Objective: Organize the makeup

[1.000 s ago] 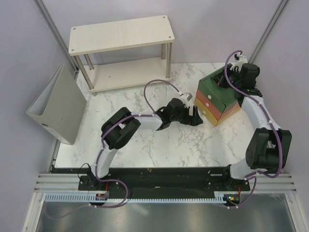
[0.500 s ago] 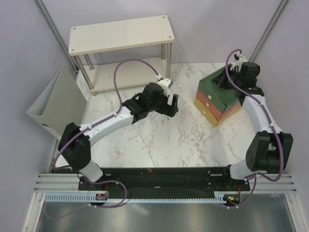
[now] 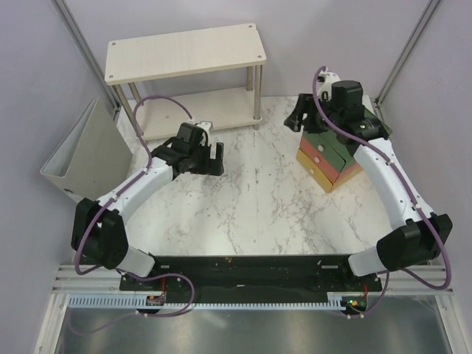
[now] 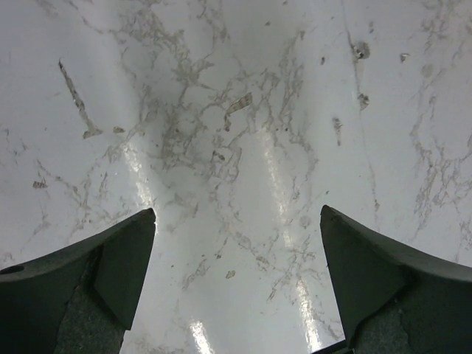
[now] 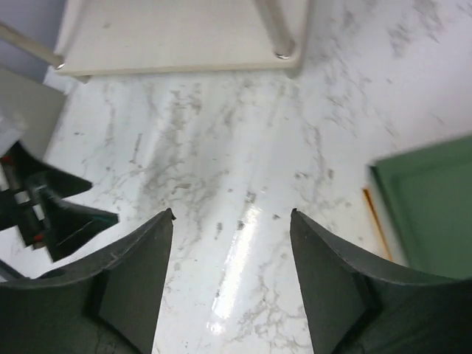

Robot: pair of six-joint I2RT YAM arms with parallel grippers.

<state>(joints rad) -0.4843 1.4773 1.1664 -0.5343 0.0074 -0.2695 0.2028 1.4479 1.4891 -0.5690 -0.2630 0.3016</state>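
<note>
At the near edge, the two arm bases sit side by side, and from them the left arm (image 3: 129,193) bows out to the left, then reaches up and to the right, while the right arm (image 3: 394,184) bows out along the right side. Beyond the bases lies the white marbled surface (image 3: 258,210). No piece of the makeup shows in any view, so its place cannot be told. Farther in, the left tool (image 3: 217,159) hangs over the left-middle of the surface, pointing right; its wrist view shows the two dark fingers (image 4: 110,269) spread wide, with only veined marble between them and nothing in their hold. To the right, at about the same depth, stands the drawer box (image 3: 324,166), green on top with a red layer and a yellow layer below, turned at an angle. The right tool (image 3: 298,122) hovers at the box's far left corner, over the surface beside it. Its fingers (image 5: 129,284) are likewise set wide apart and hold nothing; its camera sees the green top at the right edge. Farthest back stands the pale two-tier shelf (image 3: 184,51), and left of it a grey file holder (image 3: 88,158) stands at the surface's left edge.
</note>
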